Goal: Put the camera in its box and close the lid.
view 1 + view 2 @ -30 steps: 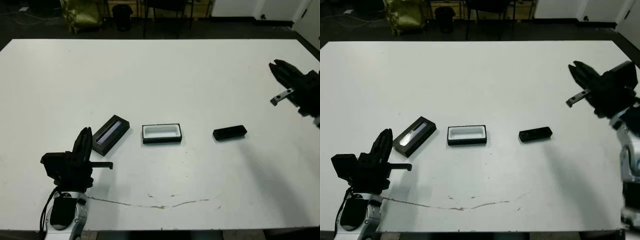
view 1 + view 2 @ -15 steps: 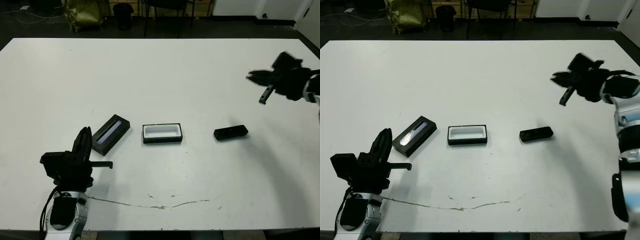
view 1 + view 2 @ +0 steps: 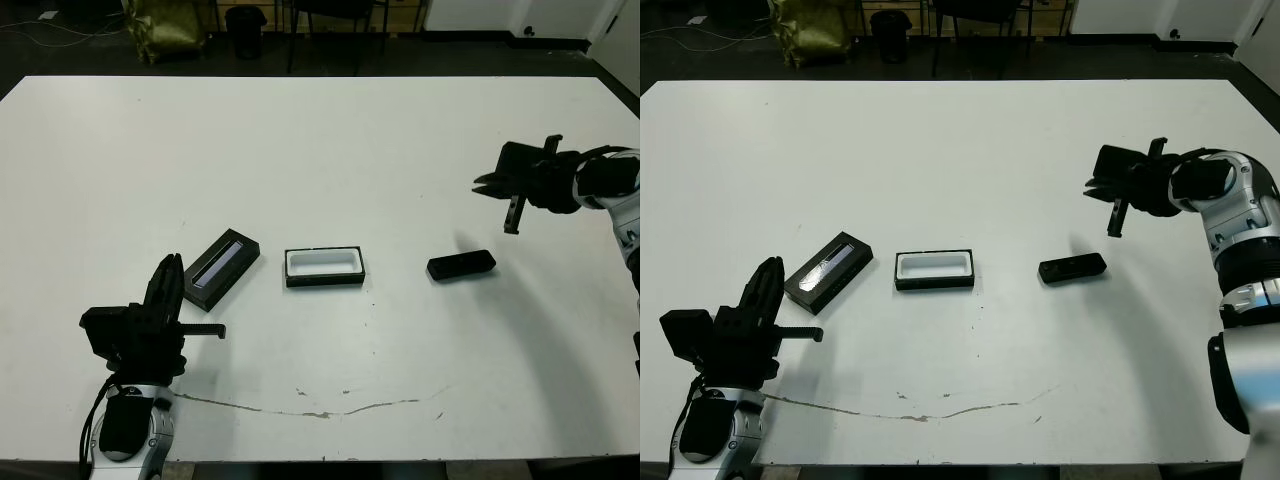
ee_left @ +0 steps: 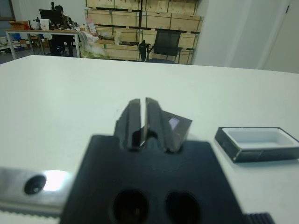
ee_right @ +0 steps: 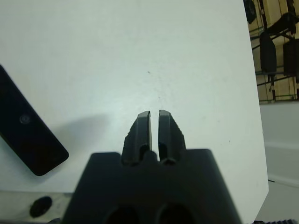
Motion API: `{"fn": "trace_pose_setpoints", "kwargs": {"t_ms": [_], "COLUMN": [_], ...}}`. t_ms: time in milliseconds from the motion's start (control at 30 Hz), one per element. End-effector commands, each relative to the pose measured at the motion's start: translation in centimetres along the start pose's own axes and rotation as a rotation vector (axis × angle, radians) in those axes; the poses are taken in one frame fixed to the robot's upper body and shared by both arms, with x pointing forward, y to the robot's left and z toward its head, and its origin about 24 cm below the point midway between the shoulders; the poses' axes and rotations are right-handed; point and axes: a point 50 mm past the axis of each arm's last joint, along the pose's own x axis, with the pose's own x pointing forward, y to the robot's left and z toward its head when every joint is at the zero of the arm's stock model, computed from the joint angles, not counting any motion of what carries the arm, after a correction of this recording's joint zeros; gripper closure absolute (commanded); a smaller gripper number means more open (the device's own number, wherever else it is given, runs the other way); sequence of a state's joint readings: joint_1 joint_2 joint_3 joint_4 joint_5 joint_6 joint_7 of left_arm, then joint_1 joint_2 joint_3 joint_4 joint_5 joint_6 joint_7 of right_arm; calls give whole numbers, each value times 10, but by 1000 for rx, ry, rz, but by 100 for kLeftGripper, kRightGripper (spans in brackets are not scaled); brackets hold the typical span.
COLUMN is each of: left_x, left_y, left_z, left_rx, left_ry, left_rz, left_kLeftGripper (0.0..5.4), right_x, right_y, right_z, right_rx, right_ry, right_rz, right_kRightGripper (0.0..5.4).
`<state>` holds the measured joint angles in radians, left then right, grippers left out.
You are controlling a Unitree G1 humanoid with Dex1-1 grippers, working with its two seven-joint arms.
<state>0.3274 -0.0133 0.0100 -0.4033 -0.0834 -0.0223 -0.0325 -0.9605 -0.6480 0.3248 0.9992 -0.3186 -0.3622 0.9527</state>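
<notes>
Hovering above and right of the camera point(image 3: 460, 266), the right gripper point(image 3: 1092, 188) has its fingers pressed together, holding nothing. Left of the camera sits the box point(image 3: 324, 267), then the lid point(image 3: 221, 264); the left gripper point(image 3: 170, 275), also closed and empty, rests near the lid.

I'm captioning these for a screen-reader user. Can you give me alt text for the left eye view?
On a white table lie a lid, an open white-lined box and a camera, in a row from left to right. The right claw hovers above the camera, shut and empty; the left claw rests near the lid, also shut.
</notes>
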Motion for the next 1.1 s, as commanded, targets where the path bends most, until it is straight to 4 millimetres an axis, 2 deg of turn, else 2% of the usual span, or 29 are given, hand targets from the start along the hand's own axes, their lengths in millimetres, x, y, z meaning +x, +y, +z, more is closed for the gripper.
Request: {"fn": "trace_pose_setpoints", "kwargs": {"t_ms": [33,367,1100], "left_x": [-4,-4,-4], "left_y": [2,1,1], "left_z": [-7,-6,-6], "left_rx": [0,0,6], "left_ry": [37,44,45], "left_rz": [12,16,4], "left_kLeftGripper": [538,538,538], "right_x": [6,7,14], "right_y": [11,22,45], "right_z": [-6,-17,-28], "right_rx": [-5,-1,-4], "right_ry": [11,78,108], "right_rz": [46,75,194], "right_kRightGripper": [540,540,540]}}
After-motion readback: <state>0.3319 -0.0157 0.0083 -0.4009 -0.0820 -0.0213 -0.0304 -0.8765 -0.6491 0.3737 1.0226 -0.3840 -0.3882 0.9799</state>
